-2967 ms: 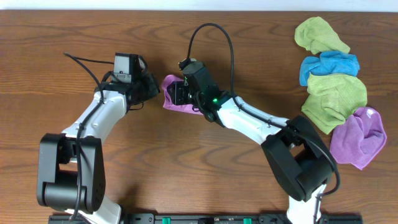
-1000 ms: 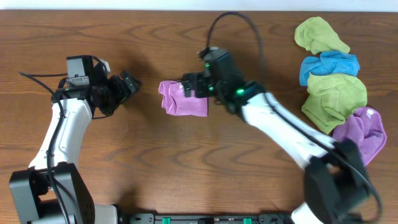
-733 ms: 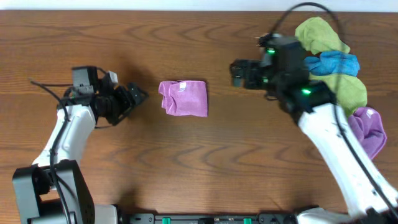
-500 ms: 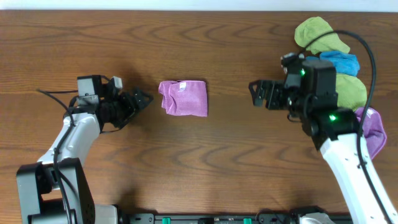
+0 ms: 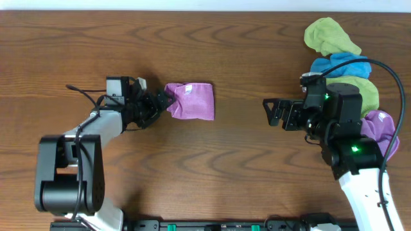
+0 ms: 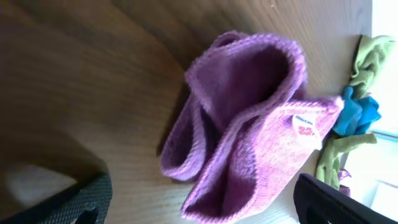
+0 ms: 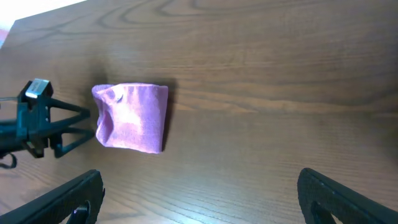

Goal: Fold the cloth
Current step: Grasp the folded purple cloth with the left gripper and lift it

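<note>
The cloth [image 5: 192,101] is a mauve folded pad with a small white tag [image 5: 187,90], lying on the table left of centre. My left gripper [image 5: 162,104] stands open right at the cloth's left edge. In the left wrist view the cloth [image 6: 249,124] shows its layered folds, and its near end reaches down between my open fingers [image 6: 78,199]. My right gripper [image 5: 270,113] is open and empty, well to the right of the cloth. The right wrist view shows the cloth [image 7: 134,116] far ahead, with the left gripper [image 7: 59,127] beside it.
A pile of loose cloths lies at the right edge: a green one [image 5: 329,35], a blue one [image 5: 340,67], another green one [image 5: 363,90] and a lavender one [image 5: 384,131], partly behind my right arm. Bare wooden table [image 5: 225,160] spans the middle.
My right gripper has left the cloth and pulled back to the right. My left gripper is back at the cloth's left edge. The cloth has stayed where it lay.
</note>
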